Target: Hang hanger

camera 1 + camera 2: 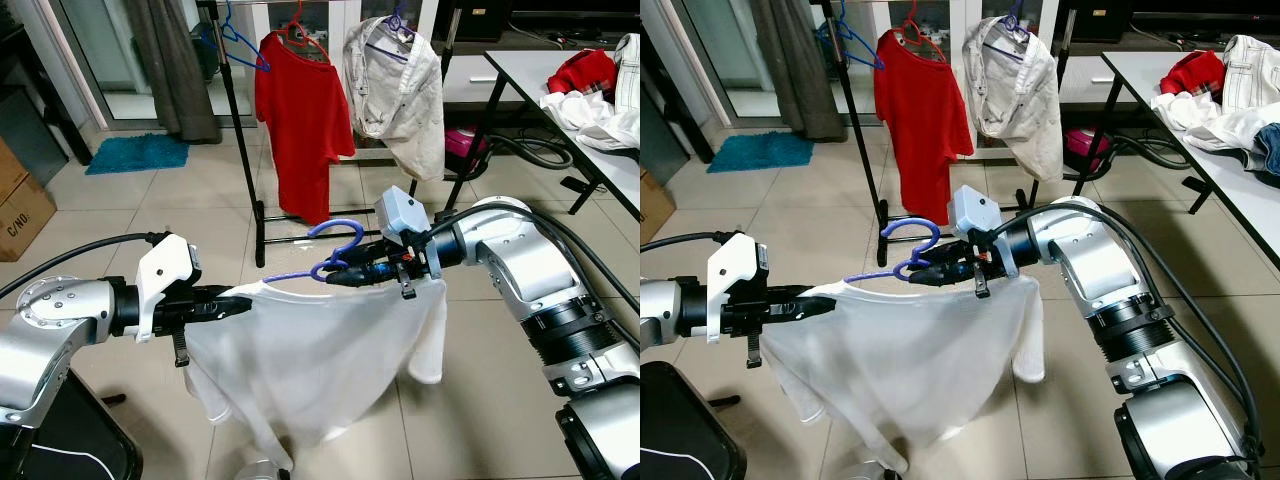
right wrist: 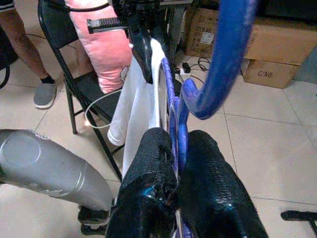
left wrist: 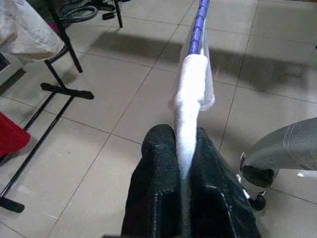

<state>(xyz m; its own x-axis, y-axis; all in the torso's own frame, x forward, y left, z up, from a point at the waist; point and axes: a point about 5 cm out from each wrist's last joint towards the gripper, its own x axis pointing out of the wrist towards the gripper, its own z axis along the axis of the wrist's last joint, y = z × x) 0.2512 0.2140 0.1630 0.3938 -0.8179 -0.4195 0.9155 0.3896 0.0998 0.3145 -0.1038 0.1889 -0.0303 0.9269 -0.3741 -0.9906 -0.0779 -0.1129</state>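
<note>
A blue hanger (image 1: 335, 250) carries a white shirt (image 1: 320, 350) that hangs spread between my two arms above the tiled floor. My right gripper (image 1: 340, 273) is shut on the hanger just below its hook, its fingers (image 2: 148, 163) pinching the blue neck (image 2: 179, 129). My left gripper (image 1: 235, 302) is shut on the shirt's left shoulder, where cloth wraps the hanger's end (image 3: 190, 99). Beyond stands a black clothes rack (image 1: 240, 120) with a red shirt (image 1: 300, 125), a cream shirt (image 1: 400, 90) and an empty blue hanger (image 1: 243, 42).
A white table (image 1: 560, 100) with piled clothes stands at the right. Cardboard boxes (image 1: 20, 205) sit at the left, a teal mat (image 1: 135, 153) near the curtain. A person's legs (image 2: 25, 54) and a black chair (image 2: 74, 84) with a pink cushion appear in the right wrist view.
</note>
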